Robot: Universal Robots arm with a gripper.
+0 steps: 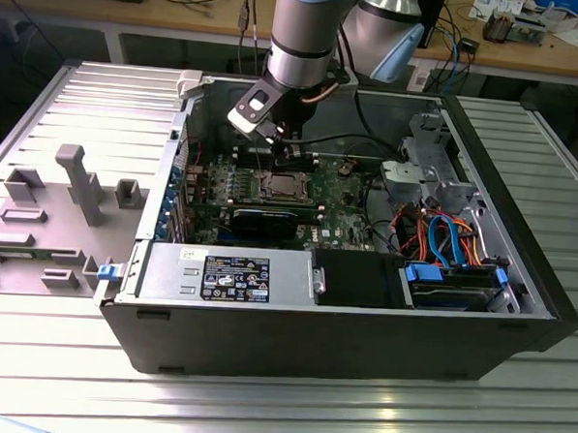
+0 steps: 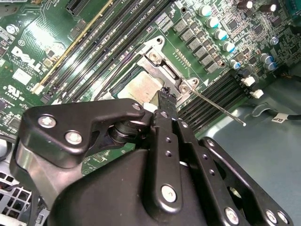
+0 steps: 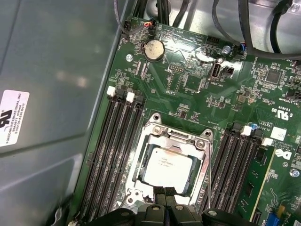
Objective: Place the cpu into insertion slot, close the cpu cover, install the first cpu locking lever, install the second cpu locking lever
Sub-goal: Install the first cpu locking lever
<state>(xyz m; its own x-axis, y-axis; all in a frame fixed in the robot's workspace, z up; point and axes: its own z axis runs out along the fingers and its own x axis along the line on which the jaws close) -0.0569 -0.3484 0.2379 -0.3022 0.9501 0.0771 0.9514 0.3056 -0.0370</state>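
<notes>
One open computer case (image 1: 361, 327) lies on its side on the ribbed metal worktop (image 1: 67, 379), and the single arm (image 1: 303, 33) reaches straight down into it. Below the arm is the green circuit board (image 3: 188, 84). Near its middle sits the insertion slot (image 1: 284, 185), flanked on two sides by long memory slots (image 3: 117, 141). The cpu cover (image 3: 203, 162) looks to be folded down flat over the slot, and through its cut-out shows the cpu (image 3: 168, 168), seated and level.

From one corner of the slot a thin metal rod (image 2: 218, 109), which I take for a locking lever, sticks out loose. Its long axis runs away from the slot, across the memory slots and toward the bare case floor.

The jaws are pressed together with nothing between them, their fingertips (image 3: 160, 195) poised at the slot's edge, near the corner where that rod starts. In the second wrist view the cpu lies just beyond the tips, and the rod sits just beside them, angling off. Whether the tips touch the frame I cannot tell.
</notes>
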